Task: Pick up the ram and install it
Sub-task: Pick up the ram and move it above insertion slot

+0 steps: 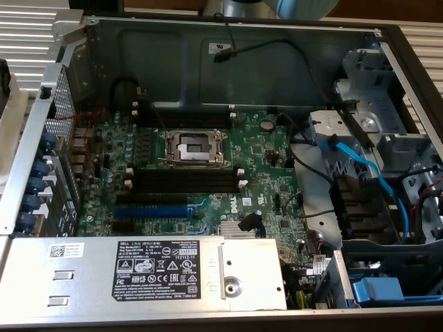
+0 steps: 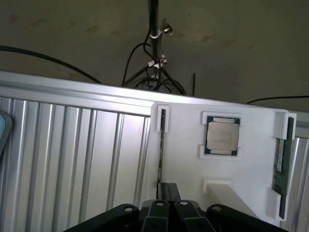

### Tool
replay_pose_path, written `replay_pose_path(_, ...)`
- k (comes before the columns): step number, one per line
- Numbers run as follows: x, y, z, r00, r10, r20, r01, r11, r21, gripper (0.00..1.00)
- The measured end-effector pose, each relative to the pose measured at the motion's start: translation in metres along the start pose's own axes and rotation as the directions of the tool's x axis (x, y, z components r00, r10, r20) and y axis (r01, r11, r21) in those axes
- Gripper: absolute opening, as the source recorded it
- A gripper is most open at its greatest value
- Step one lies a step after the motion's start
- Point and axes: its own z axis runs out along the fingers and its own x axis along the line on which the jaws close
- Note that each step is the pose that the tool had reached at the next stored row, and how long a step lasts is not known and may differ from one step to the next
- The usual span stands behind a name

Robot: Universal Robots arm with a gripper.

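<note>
The ram (image 2: 161, 154), thin and dark, is seen edge-on in a white holder (image 2: 188, 159); the hand (image 2: 168, 187) is clenched right by it.

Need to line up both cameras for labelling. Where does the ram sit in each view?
Wrist view: the ram stands on edge in clips at the white tray's side, beyond the CPU.
Exterior view: the memory slots, between the socket and the blue slot, hold no stick.
Shared landmark: the ribbed table top, beside the tray and behind the case.
</note>
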Motion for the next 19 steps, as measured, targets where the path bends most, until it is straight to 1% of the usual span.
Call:
replay_pose_path(9, 0.0, -0.0021, 0.0165, 1.0, 0.0, 0.0002, 0.0, 1.0, 0.0, 0.1)
replay_pose_path(19, 0.0, -0.0022, 0.0347, 1.0, 0.0, 0.0002, 0.0, 1.0, 0.0001, 0.1)
